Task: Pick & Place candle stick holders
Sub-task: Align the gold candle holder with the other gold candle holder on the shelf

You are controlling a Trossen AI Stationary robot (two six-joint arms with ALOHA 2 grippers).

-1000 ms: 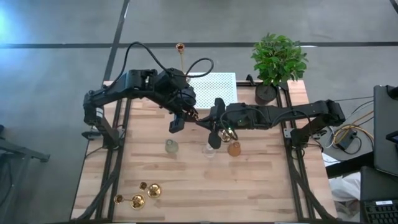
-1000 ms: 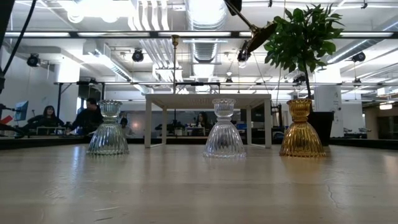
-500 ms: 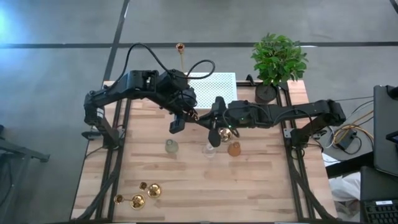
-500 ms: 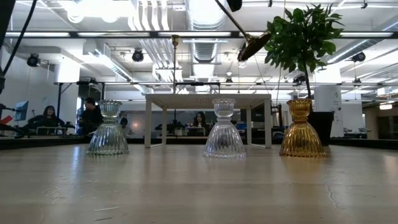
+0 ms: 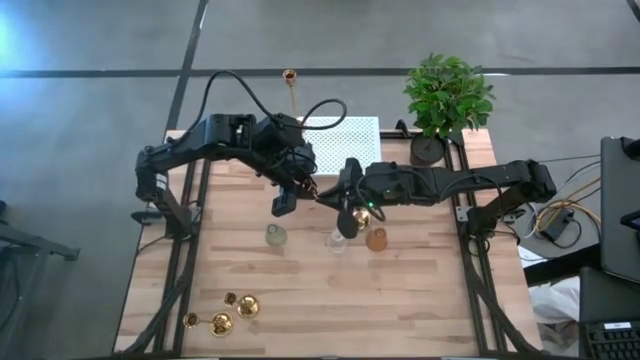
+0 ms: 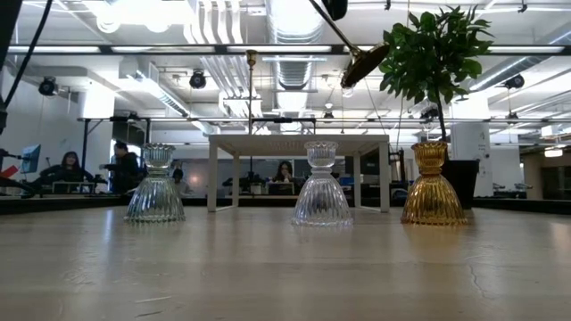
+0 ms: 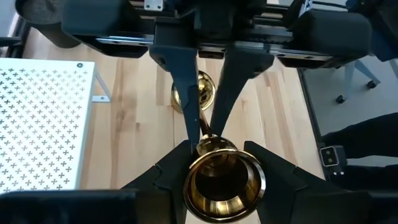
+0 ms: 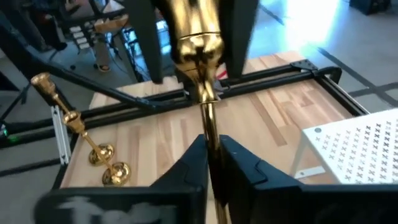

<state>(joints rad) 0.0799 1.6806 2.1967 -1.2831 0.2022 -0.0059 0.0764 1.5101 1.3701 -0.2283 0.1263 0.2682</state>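
The candle stick holder (image 7: 222, 177), polished brass with a thin stem and flared round base, hangs tilted above the clear ribbed glass holder (image 6: 321, 185) on the pale wooden counter (image 5: 320, 290). The left end effector (image 5: 296, 190) clasps its cup end, and the right end effector (image 8: 210, 158) is closed on its stem.

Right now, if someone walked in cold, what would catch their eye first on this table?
Mid-table, both arms meet over one shiny brass candlestick: the left gripper holds its flared cup end, while the right gripper is shut on its thin stem. Below them stands a row of three ribbed glass holders, two clear and one amber. More brass candlesticks lie at the near-left corner.
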